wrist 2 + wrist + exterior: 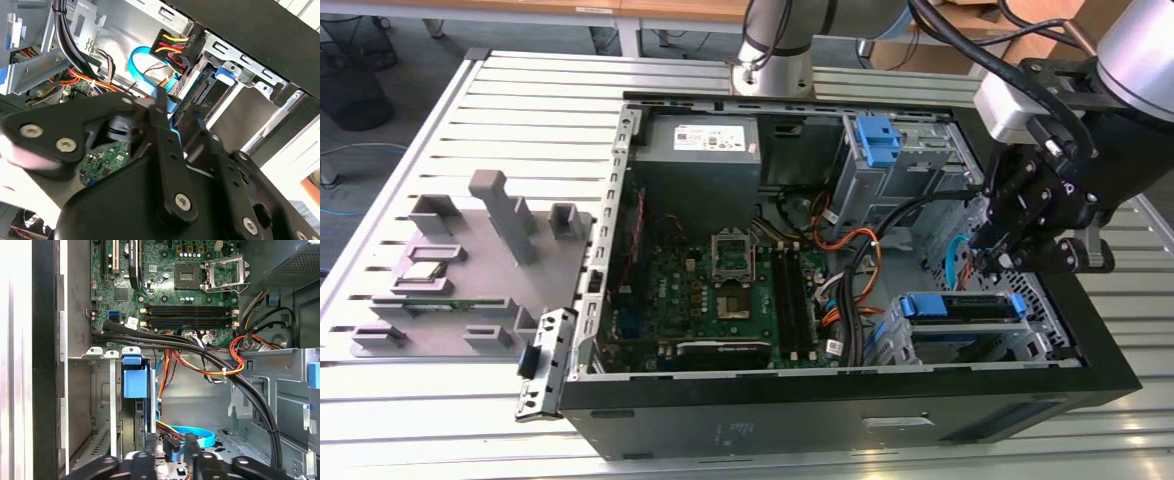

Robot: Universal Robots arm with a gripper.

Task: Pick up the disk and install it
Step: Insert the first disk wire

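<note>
The arm's black claw (1017, 255) hangs inside the open computer case (854, 425), toward the exterior view's right. It is partly spread. Just below it in that view, the disk (958, 307) sits in a drive bay, its blue rails showing. In the first wrist view a blue cable (202, 434) curls close by the claw. Cables (851, 275) run between the bay and the motherboard (720, 290). A grey tray (480, 275) lies on the slatted table (520, 90), beside the case at the exterior view's left.
</note>
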